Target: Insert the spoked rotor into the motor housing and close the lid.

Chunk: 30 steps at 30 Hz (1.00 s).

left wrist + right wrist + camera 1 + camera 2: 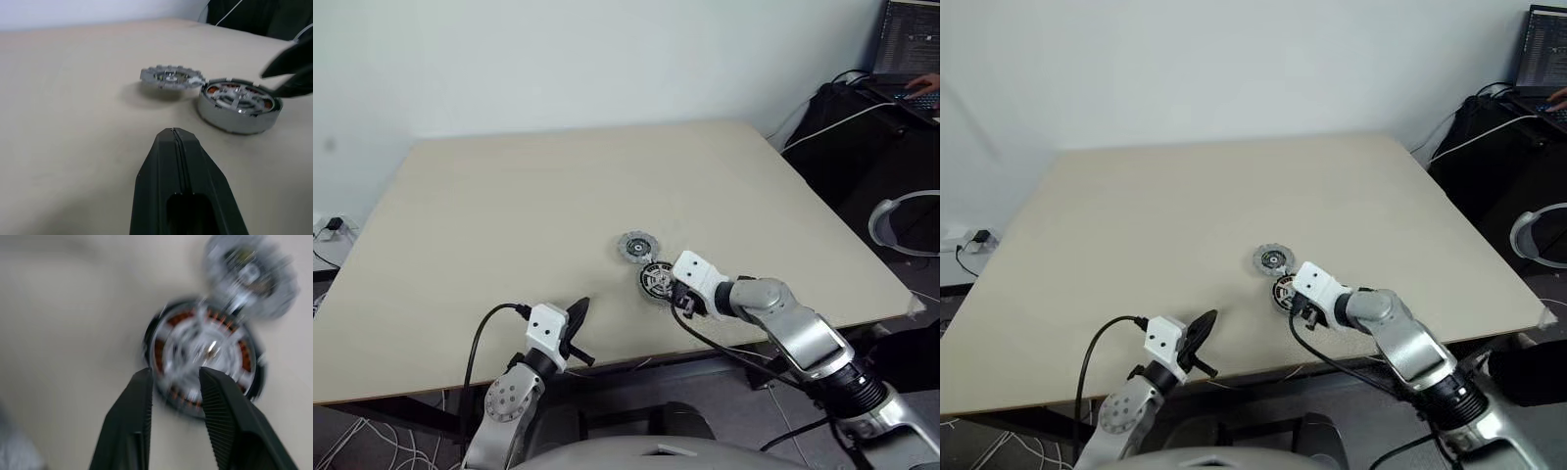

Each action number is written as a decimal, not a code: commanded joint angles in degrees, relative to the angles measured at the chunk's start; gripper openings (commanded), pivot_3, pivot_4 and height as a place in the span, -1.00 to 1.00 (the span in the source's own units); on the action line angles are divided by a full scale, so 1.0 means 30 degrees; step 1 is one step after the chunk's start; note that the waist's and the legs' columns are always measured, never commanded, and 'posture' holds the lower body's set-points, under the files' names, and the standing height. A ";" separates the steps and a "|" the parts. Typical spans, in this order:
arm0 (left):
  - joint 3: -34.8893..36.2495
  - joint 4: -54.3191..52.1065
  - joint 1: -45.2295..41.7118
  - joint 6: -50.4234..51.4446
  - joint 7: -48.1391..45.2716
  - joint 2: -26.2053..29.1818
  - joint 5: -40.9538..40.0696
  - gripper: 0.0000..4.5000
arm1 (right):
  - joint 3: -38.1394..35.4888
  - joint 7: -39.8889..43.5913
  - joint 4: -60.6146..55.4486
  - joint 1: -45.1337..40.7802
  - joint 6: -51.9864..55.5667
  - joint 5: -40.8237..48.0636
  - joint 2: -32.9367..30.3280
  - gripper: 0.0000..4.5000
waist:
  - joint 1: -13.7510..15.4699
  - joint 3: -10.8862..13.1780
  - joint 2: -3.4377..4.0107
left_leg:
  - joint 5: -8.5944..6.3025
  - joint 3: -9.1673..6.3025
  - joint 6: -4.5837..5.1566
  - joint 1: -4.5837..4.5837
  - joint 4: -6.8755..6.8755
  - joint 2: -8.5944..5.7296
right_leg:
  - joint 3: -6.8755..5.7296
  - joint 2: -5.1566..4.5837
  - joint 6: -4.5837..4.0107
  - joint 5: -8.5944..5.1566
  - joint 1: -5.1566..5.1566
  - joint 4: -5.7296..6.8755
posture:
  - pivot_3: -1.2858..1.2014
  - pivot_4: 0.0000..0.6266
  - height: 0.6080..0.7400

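Two discs flat, faces up: motor housing (657,280) holding spoked rotor (238,95); right fingers (135,406) parted, left fingers (178,161) shut.

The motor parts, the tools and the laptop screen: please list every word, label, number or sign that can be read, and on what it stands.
No text can be read in any view.
Laptop screen: lines of text, too small to read.
Motor housing, with the spoked rotor in it: no marking visible.
Lid: no marking visible.
Left tool and right tool: plain, no label.
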 commanded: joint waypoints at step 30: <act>0.0167 0.2632 -0.0539 -0.3190 0.0341 -0.0719 0.0152 -1.00 | 0.1761 0.5091 0.4473 -0.3589 -0.3502 -0.3191 -0.0093 -0.33 | 0.0140 0.0007 -0.0019 | 0.0002 0.0007 0.0000 -0.0010 0.0016 0.0001 | -0.0005 0.0004 0.0005 0.0006 -0.0002 0.0007 | 0.03 -1.00 1.00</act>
